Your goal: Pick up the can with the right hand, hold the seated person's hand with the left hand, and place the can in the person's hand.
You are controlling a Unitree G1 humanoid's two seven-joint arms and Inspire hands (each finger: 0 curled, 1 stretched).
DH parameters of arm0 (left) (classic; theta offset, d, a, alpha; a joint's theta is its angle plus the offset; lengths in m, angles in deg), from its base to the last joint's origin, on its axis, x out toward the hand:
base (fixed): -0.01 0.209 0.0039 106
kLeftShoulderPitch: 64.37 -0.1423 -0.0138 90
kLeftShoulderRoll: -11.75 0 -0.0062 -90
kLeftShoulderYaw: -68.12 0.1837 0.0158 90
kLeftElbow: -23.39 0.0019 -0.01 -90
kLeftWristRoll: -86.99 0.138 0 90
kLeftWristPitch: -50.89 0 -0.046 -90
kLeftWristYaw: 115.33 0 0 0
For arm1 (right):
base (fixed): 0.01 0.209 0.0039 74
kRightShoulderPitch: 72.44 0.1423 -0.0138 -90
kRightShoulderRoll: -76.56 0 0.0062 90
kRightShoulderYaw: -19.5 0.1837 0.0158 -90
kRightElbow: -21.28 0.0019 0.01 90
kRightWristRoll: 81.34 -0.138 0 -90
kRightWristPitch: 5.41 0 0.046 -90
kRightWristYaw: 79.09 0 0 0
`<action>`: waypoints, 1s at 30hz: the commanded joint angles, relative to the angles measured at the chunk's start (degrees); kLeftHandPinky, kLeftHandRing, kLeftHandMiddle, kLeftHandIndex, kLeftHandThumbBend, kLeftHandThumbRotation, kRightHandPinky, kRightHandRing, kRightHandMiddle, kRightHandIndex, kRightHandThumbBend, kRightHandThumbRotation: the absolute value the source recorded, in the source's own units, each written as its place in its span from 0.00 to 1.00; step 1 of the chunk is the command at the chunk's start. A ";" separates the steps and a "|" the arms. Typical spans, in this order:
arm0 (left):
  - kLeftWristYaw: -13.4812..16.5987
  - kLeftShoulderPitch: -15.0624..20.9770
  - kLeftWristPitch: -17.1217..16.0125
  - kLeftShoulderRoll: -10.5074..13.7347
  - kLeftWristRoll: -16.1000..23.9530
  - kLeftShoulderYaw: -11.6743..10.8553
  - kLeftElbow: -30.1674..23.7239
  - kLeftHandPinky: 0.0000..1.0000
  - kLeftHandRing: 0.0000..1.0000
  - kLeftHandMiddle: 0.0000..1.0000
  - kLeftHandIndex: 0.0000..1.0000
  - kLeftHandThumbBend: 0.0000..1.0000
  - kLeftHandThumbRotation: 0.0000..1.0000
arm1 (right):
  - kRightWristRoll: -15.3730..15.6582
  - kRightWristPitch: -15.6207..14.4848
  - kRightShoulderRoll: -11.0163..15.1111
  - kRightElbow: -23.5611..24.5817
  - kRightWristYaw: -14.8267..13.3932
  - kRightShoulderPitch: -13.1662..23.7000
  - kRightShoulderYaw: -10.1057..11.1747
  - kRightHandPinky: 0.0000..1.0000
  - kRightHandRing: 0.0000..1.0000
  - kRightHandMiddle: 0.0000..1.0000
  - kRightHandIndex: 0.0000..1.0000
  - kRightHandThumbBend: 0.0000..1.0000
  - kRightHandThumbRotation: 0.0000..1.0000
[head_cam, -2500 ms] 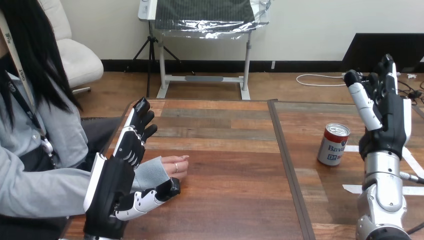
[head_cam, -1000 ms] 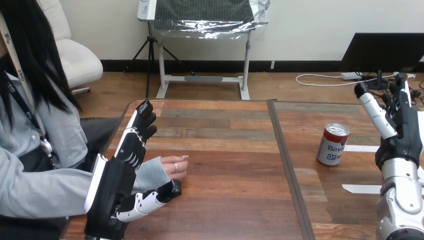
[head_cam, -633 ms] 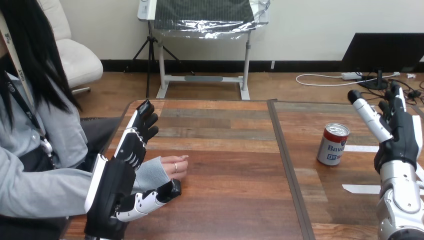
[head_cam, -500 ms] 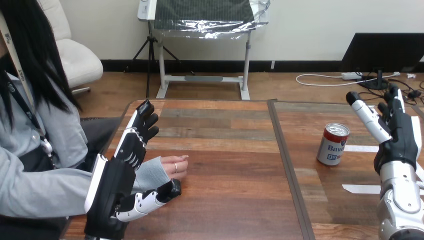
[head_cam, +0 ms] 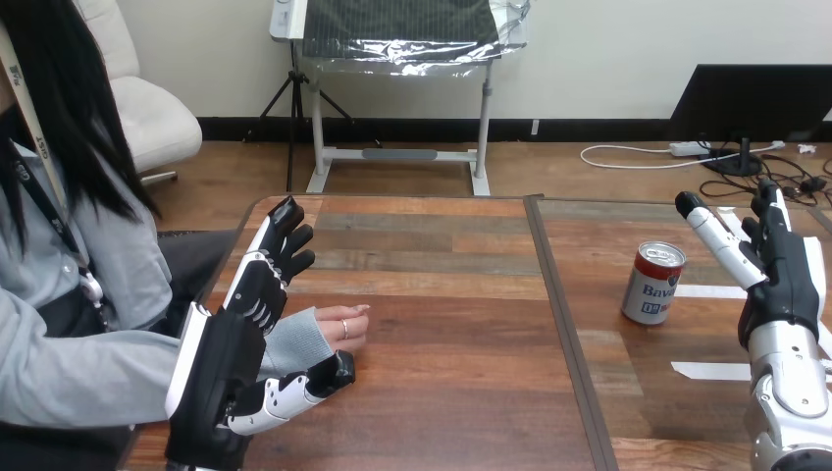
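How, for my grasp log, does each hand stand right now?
Left hand: open, beside the person's hand, holding nothing.
Right hand: open, apart from the can.

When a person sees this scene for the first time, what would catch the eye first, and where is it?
The red and white can stands upright on the right half of the table, with the open right hand just to its right, apart from it. At the left, the open left hand stands on edge, and the person's hand rests on the table between its fingers and thumb.
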 commanded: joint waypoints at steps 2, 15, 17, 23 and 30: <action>0.45 2.12 -0.91 0.27 0.15 -0.53 -1.02 0.88 0.93 0.95 0.95 1.00 0.56 | 0.43 -1.04 1.09 0.44 0.23 3.49 -0.42 1.00 1.00 1.00 1.00 1.00 0.49; 0.41 1.93 -1.29 0.25 -0.11 -0.49 -1.19 0.87 0.93 0.95 0.95 1.00 0.55 | 1.32 -4.55 1.03 0.09 0.00 3.54 -0.58 1.00 1.00 1.00 1.00 1.00 0.53; 0.17 1.95 -1.37 0.22 -0.50 -0.39 -1.11 0.87 0.93 0.95 0.95 1.00 0.55 | 1.61 -5.07 1.11 0.03 -0.09 3.50 -0.79 1.00 1.00 1.00 1.00 1.00 0.53; -0.43 1.93 -1.50 0.28 -1.19 -0.17 -1.15 0.87 0.93 0.95 0.94 1.00 0.54 | 3.38 -6.69 1.47 -0.13 -1.58 3.40 -2.04 0.99 1.00 1.00 1.00 1.00 0.57; -1.05 2.02 -2.12 0.48 -1.79 -0.03 -0.98 0.87 0.93 0.95 0.94 1.00 0.54 | 5.24 -8.62 1.87 -0.30 -2.64 3.29 -3.15 0.97 1.00 1.00 1.00 1.00 0.60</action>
